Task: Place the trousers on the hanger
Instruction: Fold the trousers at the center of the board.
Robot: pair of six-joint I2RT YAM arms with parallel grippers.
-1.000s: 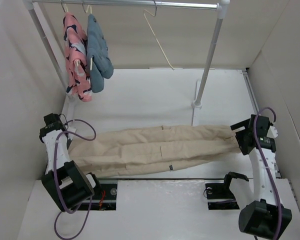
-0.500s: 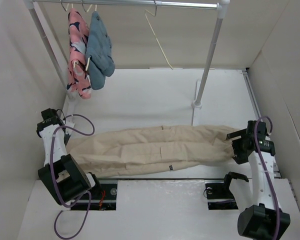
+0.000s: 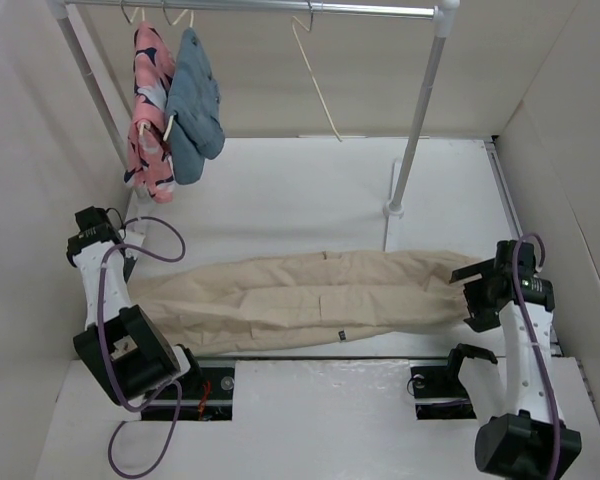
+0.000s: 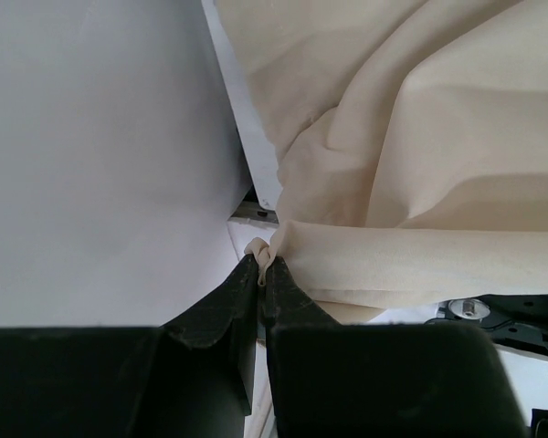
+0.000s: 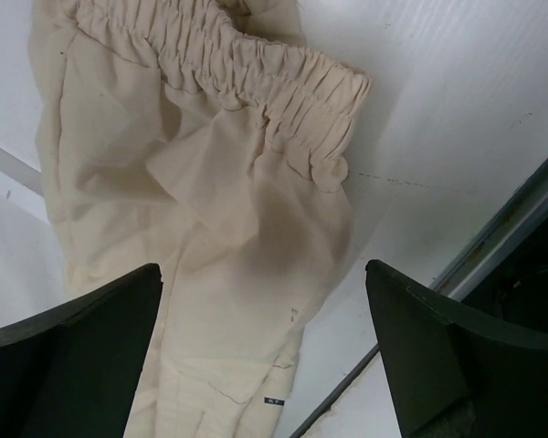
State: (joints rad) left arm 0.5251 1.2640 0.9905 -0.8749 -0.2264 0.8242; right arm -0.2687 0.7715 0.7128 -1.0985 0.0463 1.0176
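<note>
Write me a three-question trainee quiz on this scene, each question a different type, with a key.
1. Fill in: the bare hanger hangs from the ____.
2. True or false: the left gripper is shut on a fold of the trousers.
3. The right gripper is: A open; B shut on the trousers; C shut on the hanger.
Key: 1 rail; 2 true; 3 A.

We see the long beige cotton trousers [image 3: 300, 300] lying crosswise on the white table [image 3: 280, 190], waistband to the right. Behind them, on the metal rail [image 3: 280, 6], the thin cream hanger [image 3: 315, 75] hangs well right of the pink patterned garment [image 3: 143, 120] and the blue-grey garment [image 3: 195, 110], which seem to touch.
</note>
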